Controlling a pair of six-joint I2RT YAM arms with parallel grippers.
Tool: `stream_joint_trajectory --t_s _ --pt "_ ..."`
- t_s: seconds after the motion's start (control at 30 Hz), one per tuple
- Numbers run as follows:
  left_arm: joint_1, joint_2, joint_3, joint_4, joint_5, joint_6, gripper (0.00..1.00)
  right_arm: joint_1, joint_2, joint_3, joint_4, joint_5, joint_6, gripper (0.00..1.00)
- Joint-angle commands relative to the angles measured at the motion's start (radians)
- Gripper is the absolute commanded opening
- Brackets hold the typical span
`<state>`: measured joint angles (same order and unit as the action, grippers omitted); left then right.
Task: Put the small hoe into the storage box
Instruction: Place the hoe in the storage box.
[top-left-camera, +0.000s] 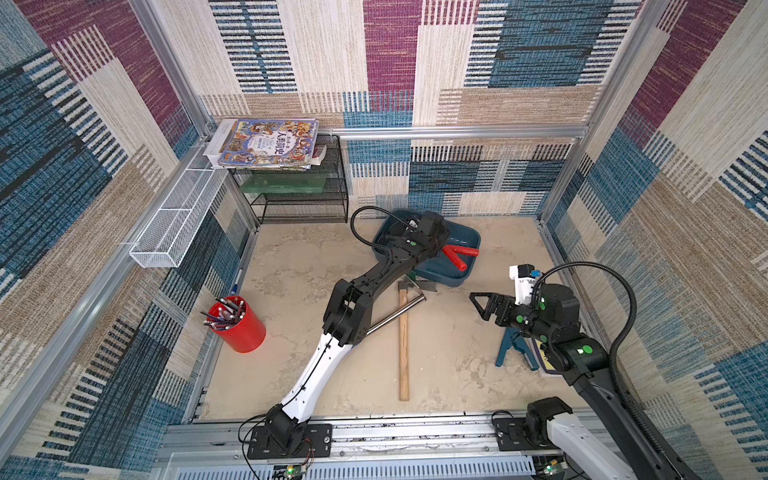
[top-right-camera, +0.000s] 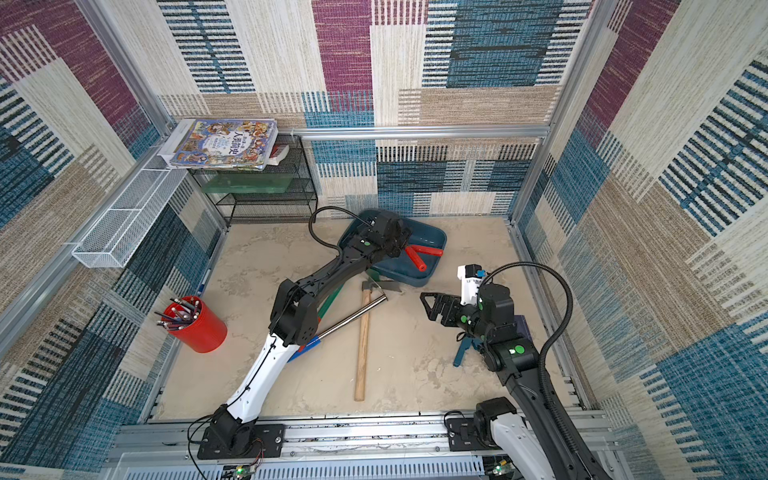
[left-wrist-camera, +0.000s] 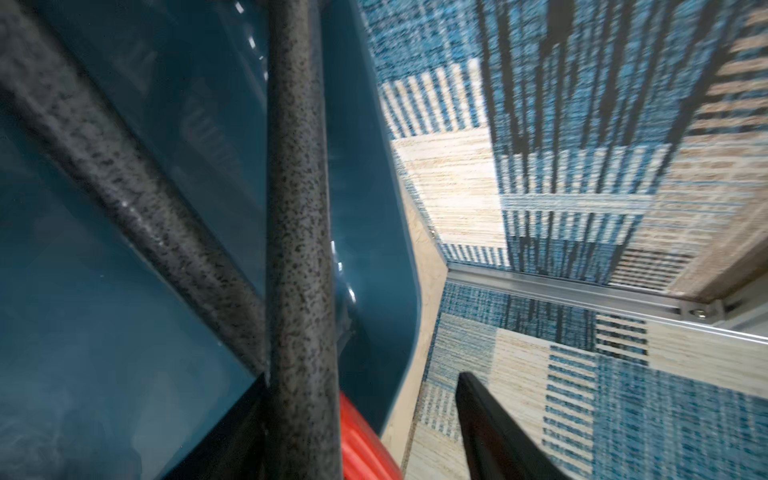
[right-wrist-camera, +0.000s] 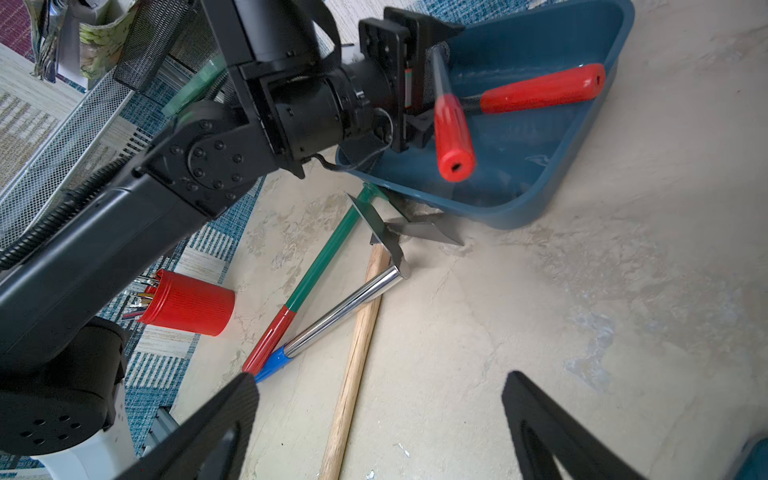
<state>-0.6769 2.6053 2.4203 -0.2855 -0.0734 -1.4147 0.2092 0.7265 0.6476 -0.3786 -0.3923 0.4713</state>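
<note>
The storage box (top-left-camera: 471, 237) (top-right-camera: 439, 241) (right-wrist-camera: 582, 145) is a teal tub at the back middle of the table. My left gripper (top-left-camera: 440, 245) (left-wrist-camera: 361, 374) reaches into it with its jaws apart. The small hoe (top-left-camera: 456, 260) (top-right-camera: 417, 258) (right-wrist-camera: 453, 133) has a red grip and a speckled grey shaft (left-wrist-camera: 299, 208). That shaft rests against one finger, with a gap to the other finger. The hoe's head is hidden behind the gripper. My right gripper (top-left-camera: 478, 303) (right-wrist-camera: 380, 378) hovers open and empty over the table, front right of the box.
A second red-handled tool (top-left-camera: 466, 250) (right-wrist-camera: 540, 89) lies in the box. In front of it lie a wooden-handled hoe (top-left-camera: 404, 340), a chrome tool (right-wrist-camera: 345, 303) and a green-shafted tool (right-wrist-camera: 324, 262). Red pen cup (top-left-camera: 239, 328) at left, black rack (top-left-camera: 303, 208) at back, blue pliers (top-left-camera: 509, 345) under my right arm.
</note>
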Motion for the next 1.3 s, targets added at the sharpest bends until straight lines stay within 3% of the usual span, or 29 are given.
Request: stream_joint_trajectory --t_s 0.0,0.3,0.67,1.07,1.27 --pt "-0.003 0.011 0.031 -0.034 0.001 0.04 0.7 0.001 -0.003 0.0 0.028 0.007 -0.002 0.96" --pt "-0.007 0.048 0.163 -0.238 -0.02 0.133 0.72 0.0 0.004 -0.011 0.041 0.003 0.0 0.96" --pt "-0.016 0.009 0.121 -0.313 -0.018 0.195 0.71 0.0 0.0 -0.029 0.054 0.0 0.008 0.96" --pt "-0.021 -0.108 -0.036 -0.303 0.002 0.29 0.72 0.006 0.015 -0.047 0.08 -0.018 0.02 0.96" --pt "-0.019 -0.197 -0.153 -0.239 0.061 0.395 0.72 0.027 0.042 -0.058 0.092 -0.032 0.011 0.96"
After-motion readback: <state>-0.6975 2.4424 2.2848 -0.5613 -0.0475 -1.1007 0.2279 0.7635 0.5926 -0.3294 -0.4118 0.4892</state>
